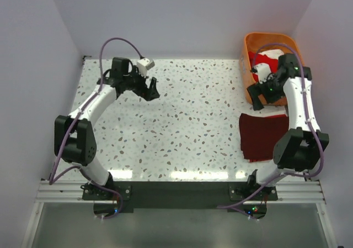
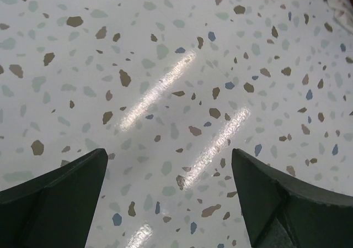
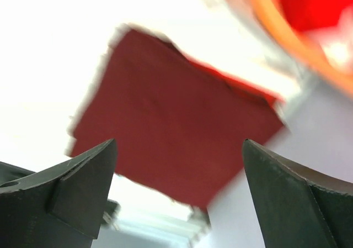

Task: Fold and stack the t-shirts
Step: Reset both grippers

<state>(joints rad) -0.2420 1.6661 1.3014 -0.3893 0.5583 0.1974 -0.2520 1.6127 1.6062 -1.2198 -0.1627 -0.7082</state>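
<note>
Speckled table (image 1: 193, 121), basket (image 1: 246, 46) of red and white t-shirts (image 1: 265, 57), left end effector (image 2: 168, 159) spread, right end effector (image 3: 179, 148) spread

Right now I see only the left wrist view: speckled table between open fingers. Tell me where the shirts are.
Observer: A folded maroon shirt lies on the table, at its near right side.
Operator: Report the rest.
Observer: Red and white shirts sit in the orange basket at the far right corner.
Operator: Give me the right gripper.
Observer: The right gripper is open and empty, hanging by the basket's near edge.
</note>
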